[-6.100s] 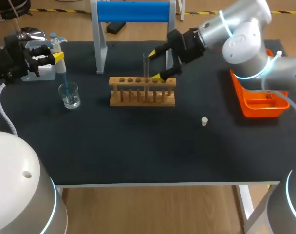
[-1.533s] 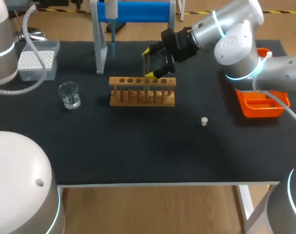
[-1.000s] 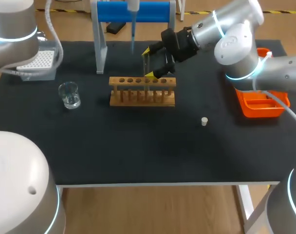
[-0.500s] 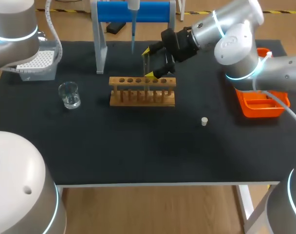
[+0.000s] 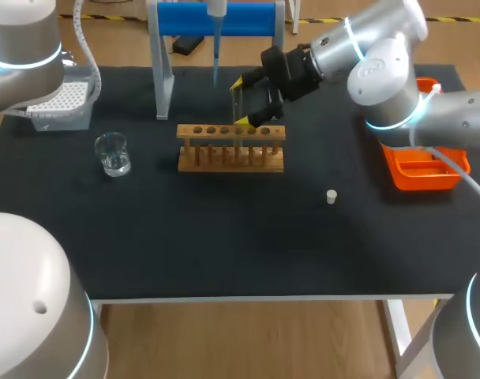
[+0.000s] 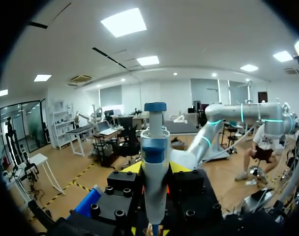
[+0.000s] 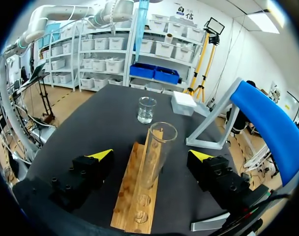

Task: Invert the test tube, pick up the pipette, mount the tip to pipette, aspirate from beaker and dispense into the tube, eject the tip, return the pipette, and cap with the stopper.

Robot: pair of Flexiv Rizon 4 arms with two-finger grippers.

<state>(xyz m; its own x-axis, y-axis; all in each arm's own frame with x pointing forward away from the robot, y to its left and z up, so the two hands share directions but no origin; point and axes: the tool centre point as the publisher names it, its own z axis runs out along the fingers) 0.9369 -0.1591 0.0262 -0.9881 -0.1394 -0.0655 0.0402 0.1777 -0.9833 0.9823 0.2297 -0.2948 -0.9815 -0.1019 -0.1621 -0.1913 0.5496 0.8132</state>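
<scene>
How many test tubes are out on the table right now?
1. The tube stands mouth up in the rack, between the open fingers of the right claw, neither touching it. The other holes look empty, though clear glass could escape the head view.

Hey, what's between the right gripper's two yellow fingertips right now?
The test tube, standing in the wooden rack; the right gripper is open and clear of it. The right wrist view shows this.
</scene>
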